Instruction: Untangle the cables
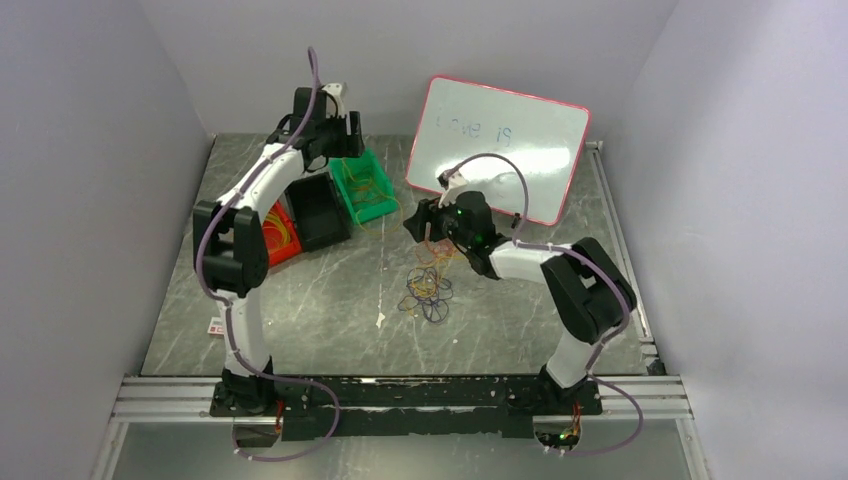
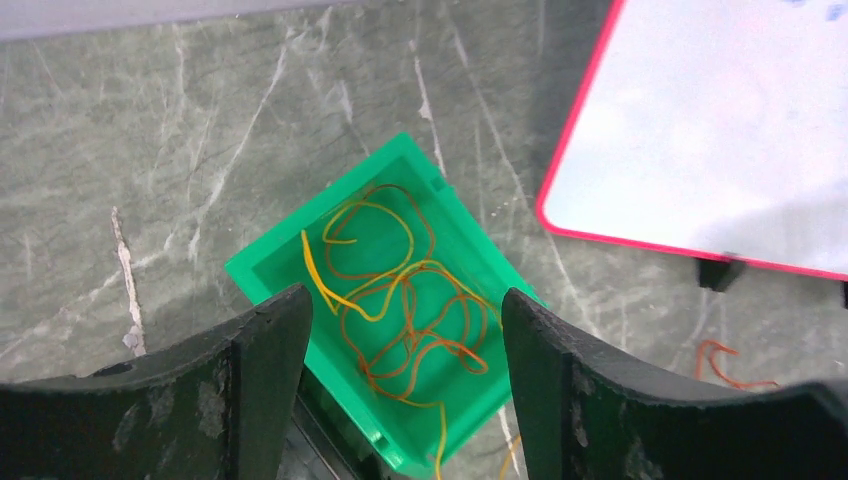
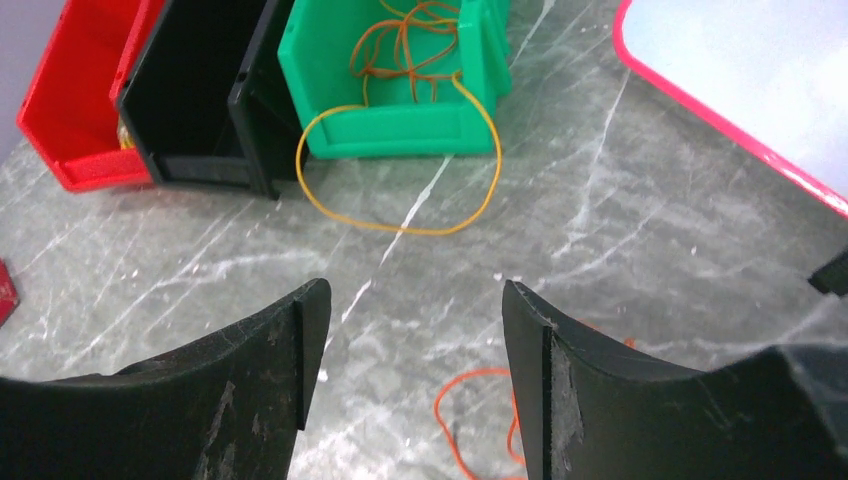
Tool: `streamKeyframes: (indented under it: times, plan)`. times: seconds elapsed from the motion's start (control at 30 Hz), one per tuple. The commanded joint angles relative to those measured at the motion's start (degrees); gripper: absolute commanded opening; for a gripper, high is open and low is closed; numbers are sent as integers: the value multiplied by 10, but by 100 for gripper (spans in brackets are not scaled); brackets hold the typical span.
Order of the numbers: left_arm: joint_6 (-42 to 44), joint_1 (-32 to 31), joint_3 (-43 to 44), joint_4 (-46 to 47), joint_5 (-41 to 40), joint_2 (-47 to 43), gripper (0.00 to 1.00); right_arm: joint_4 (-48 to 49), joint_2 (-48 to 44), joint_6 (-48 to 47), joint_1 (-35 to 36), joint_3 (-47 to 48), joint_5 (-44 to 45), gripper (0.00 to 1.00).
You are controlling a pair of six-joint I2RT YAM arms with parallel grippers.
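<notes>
Nearest to us in the left wrist view, the dark fingers (image 2: pixel 265 385) of the left claw (image 2: pixel 405 315) stand apart with nothing between them. Through the gap we look straight down into the green bin (image 2: pixel 295 232), where orange and yellow cables (image 2: pixel 400 300) lie in loose curls over one another. The bin sits near the far edge of the worktop (image 1: pixel 330 300), left of its middle, and the claw hangs above it.

The right claw (image 3: pixel 415 300) is likewise spread, its fingers (image 3: pixel 255 390) holding nothing. Below it we see bare marbled worktop and part of an orange strand (image 3: pixel 465 377) just under the right-hand finger. Whether that finger touches the strand we cannot tell. Ahead of this claw a yellow loop (image 3: pixel 400 228) hangs out over the front wall of the green bin and lies on the worktop.

From above, a pile (image 1: pixel 428 292) of orange, yellow and dark cables lies tangled near the middle of the worktop, just on the near side of the right claw. Left of the green bin stands a black bin (image 1: pixel 318 210), and touching its left side a red bin (image 1: pixel 280 235) with yellow strands in it. The three form a row running from the far edge toward the left edge. A whiteboard (image 1: pixel 500 140) with a red rim stands tilted by the far edge, toward the right corner, well apart from the pile.
</notes>
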Motion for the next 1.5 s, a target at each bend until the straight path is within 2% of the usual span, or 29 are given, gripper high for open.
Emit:
streamKeyframes:
  times: [0.0,0.17,0.37,0.63,1.03,1.17,1.23,1.47]
  plan:
    - [13,4,-26,4,37,-67,74,0,46,10,-5,57,-34,68]
    - [14,4,-112,18,15,-161,73,-41,113,16,-5,130,-23,67]
    - [-6,4,-257,58,11,-294,70,-72,177,17,-5,190,11,61]
    - [-23,4,-364,50,-12,-406,69,-75,249,18,-6,241,10,53]
    - [-8,4,-410,20,-59,-464,69,-44,287,32,-7,253,27,26]
    - [-6,4,-416,19,-64,-468,69,-23,277,18,-6,239,31,12]
    - [-5,4,-420,16,-70,-471,68,-12,258,2,-6,226,27,1]
    - [-1,4,-433,15,-85,-489,68,7,171,-27,2,184,8,0]
